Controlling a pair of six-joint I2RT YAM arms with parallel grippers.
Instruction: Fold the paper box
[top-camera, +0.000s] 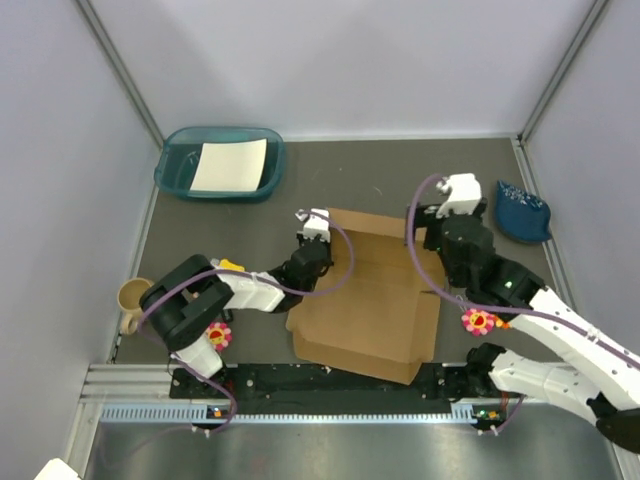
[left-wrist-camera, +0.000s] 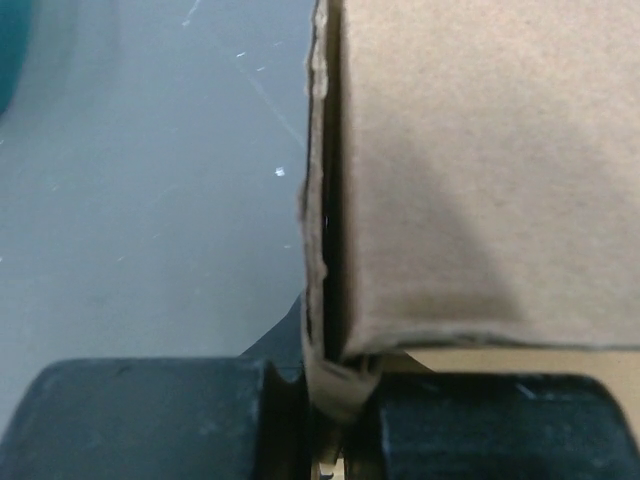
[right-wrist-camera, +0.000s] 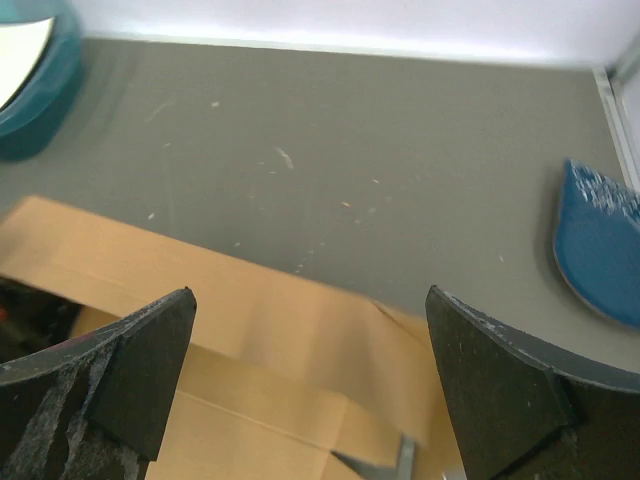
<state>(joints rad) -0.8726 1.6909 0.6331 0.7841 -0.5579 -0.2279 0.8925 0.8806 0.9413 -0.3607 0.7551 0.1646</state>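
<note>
The box (top-camera: 365, 295) lies at the centre of the desk (top-camera: 380, 175). A tray (top-camera: 172, 170) sits far left, with a sheet (top-camera: 230, 165) in it. A mug (top-camera: 133, 298) stands near left. A flat object (top-camera: 521, 212) lies far right.

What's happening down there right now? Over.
Left gripper shut on paper box, left edge. Right gripper open over its far right corner. Teal tray clear of it.

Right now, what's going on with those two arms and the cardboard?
Two robot arms are working on a paper box. The left pincer is shut on the box's left edge. The right pincer is open above the far right side and grips nothing. The box lies partly folded up.
</note>
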